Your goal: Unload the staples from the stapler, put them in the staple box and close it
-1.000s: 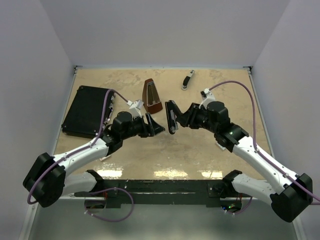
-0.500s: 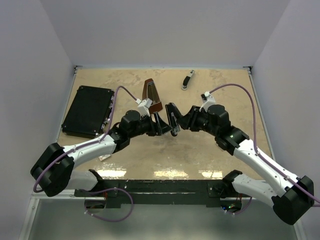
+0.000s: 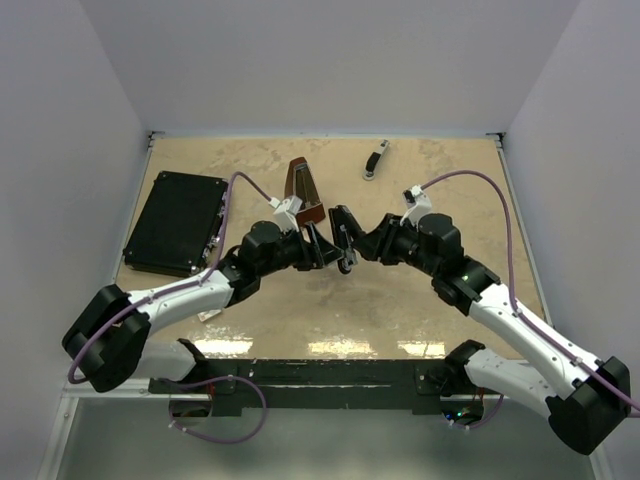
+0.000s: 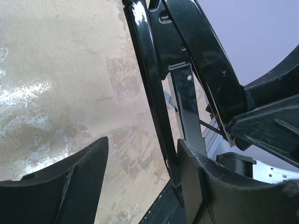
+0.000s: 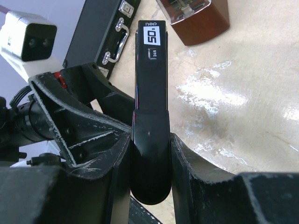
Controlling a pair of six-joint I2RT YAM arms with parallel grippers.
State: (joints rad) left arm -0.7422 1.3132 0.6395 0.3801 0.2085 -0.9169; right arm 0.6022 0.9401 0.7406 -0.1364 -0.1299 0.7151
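Beige table (image 3: 385,305) | 3 lilac walls (image 3: 320,60) | right claw (image 5: 150,151) grips stapler (image 5: 150,84), seemingly hinged open

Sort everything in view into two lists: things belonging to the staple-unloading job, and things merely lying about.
Job in hand:
stapler
right gripper, clamped on it
left gripper, open beside it

Lying about:
metronome
black case
small silver-and-black tool

Robotics lab test cell. Plain pale walls (image 3: 320,60) box in beige marbled table (image 3: 400,300). Left arm (image 3: 170,300), right arm (image 3: 520,325) bolted to black rail (image 3: 330,375). Loose purple cables (image 3: 470,170). Unrelated props: metronome (image 3: 305,190), case (image 3: 175,220).
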